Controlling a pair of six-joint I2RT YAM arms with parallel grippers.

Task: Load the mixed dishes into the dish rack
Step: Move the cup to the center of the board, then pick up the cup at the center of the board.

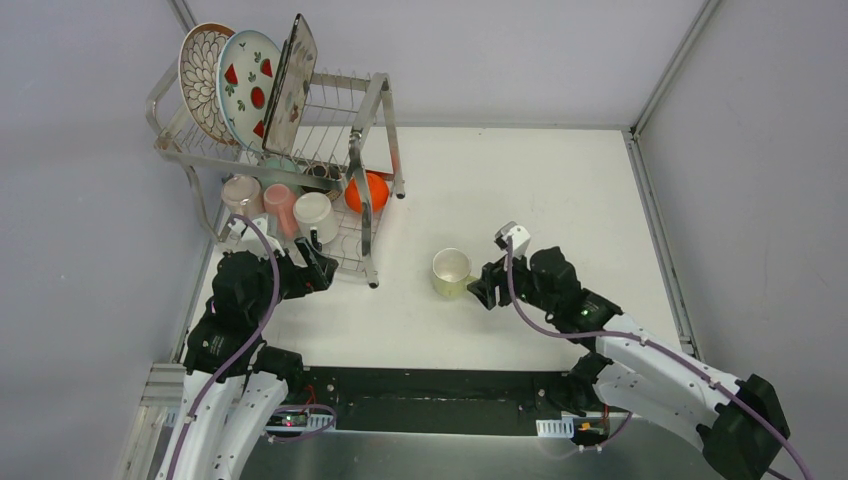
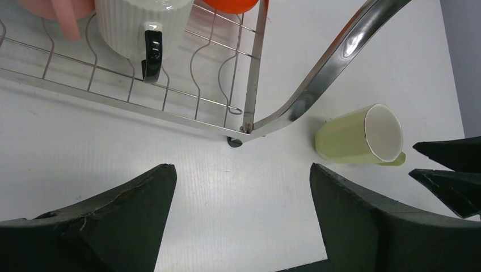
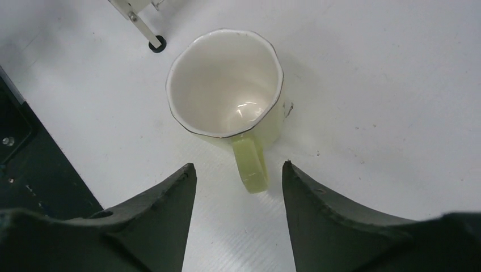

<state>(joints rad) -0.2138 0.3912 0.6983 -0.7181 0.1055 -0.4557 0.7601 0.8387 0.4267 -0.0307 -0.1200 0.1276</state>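
Note:
A pale yellow mug (image 1: 451,272) stands upright on the white table, right of the dish rack (image 1: 370,205). My right gripper (image 3: 238,170) is open, and the mug's handle (image 3: 251,165) points into the gap between its fingertips without touching either one. My left gripper (image 2: 243,170) is open over bare table just in front of the rack's near corner (image 2: 245,129), with nothing between its fingers. The rack's upper tier holds a petal-pattern plate (image 1: 203,80), a red-fruit plate (image 1: 248,85) and a flowered square plate (image 1: 290,80). Below sit two pinkish mugs (image 1: 262,200), a white mug (image 1: 314,215) and an orange bowl (image 1: 368,192).
The rack's curved silver tube (image 2: 334,62) and its foot (image 3: 154,42) stand between the two grippers. White walls close the table in at the back and the sides. A dark strip (image 1: 450,390) runs along the near edge by the arm bases.

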